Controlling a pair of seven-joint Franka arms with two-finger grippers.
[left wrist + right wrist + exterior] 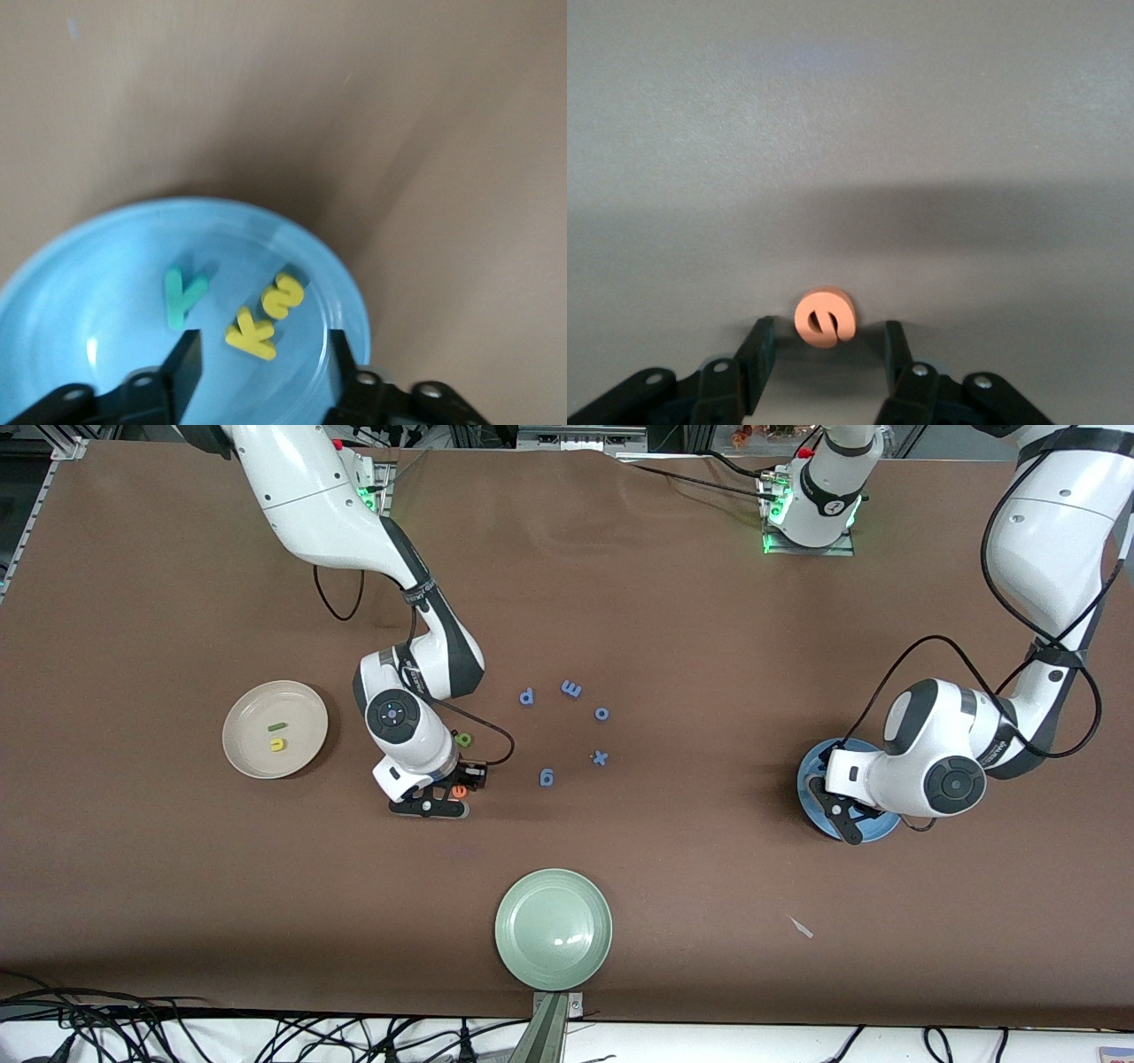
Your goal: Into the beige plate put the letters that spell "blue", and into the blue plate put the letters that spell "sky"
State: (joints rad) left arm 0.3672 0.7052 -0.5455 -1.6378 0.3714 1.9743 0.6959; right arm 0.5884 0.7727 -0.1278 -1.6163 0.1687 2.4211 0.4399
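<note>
On the beige plate (251, 746) lie the dark green l (275, 727) and the yellow u (277, 744). The light green b (463, 739) rests on the table beside the right arm's wrist. My right gripper (449, 794) (826, 352) is low over the table and open, and the orange e (824, 317) (459, 790) lies at its fingertips with a gap on each side. My left gripper (837, 797) (261, 365) hangs open and empty over the blue plate (875, 830) (80, 292). That plate holds the teal y (183, 297), yellow k (251, 334) and yellow s (287, 296).
Blue letters p (526, 696), m (571, 688), o (601, 713), x (600, 758) and g (547, 778) lie mid-table. A pale green plate (553, 928) sits nearest the front camera. A small scrap (802, 927) lies toward the left arm's end.
</note>
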